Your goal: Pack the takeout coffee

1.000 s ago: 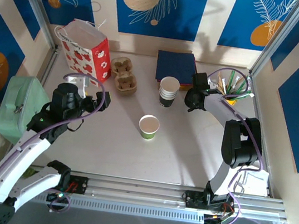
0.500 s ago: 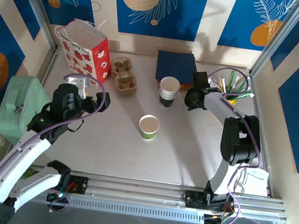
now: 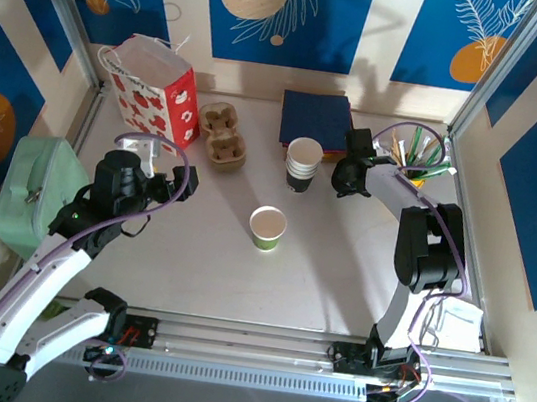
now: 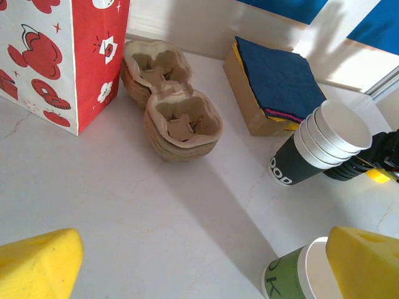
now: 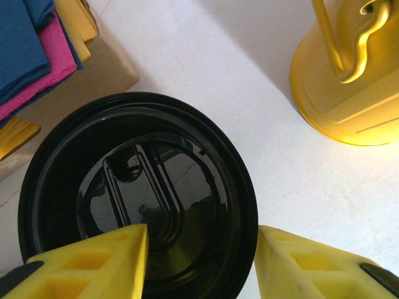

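Note:
The takeout coffee (image 3: 268,227) is a lime-green paper cup standing mid-table with its top uncovered; its side (image 4: 283,280) shows beside the right finger in the left wrist view. My left gripper (image 3: 157,166) hovers open left of it, its fingers (image 4: 206,274) wide apart over bare table. My right gripper (image 3: 345,179) is down on the stack of black lids (image 5: 137,187). Its fingers (image 5: 198,240) straddle the top lid's rim, one over the lid's inside, the other just outside the edge, with a gap left.
A stack of white cups (image 3: 302,164) stands between the green cup and the lids. Cardboard cup carriers (image 3: 226,136), a red-and-white paper bag (image 3: 149,87) and napkins (image 3: 316,119) line the back. A yellow holder (image 5: 349,81) stands right of the lids. A mint case (image 3: 37,192) sits far left.
The right arm's elbow has shifted slightly while its gripper stays at the lids. The left arm and the cup have not moved.

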{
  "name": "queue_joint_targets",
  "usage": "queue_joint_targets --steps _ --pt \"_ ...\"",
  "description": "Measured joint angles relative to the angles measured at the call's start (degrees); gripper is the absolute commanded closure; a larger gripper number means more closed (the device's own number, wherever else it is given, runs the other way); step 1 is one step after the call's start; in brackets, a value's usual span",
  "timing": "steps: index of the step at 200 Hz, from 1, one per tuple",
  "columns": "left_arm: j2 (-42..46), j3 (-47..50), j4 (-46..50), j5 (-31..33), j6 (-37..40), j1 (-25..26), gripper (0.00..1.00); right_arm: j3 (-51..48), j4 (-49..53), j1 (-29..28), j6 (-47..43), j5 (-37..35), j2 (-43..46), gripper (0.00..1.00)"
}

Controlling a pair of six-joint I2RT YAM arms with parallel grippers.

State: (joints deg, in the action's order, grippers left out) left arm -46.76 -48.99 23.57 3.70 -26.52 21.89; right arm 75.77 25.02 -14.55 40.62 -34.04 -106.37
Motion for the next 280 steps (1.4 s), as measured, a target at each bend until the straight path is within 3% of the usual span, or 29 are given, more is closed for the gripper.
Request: queue_joint_targets --steps 163,280 --pt "-0.1 0.0 -0.1 0.4 0.0 0.0 0.01 0.3 -1.5 0.2 0.2 3.0 -0.1 0.75" --pt "-0.1 0.0 -0.2 0.4 0.0 0.0 0.01 0.4 -1.4 0.2 -0.3 6.1 0.1 0.82"
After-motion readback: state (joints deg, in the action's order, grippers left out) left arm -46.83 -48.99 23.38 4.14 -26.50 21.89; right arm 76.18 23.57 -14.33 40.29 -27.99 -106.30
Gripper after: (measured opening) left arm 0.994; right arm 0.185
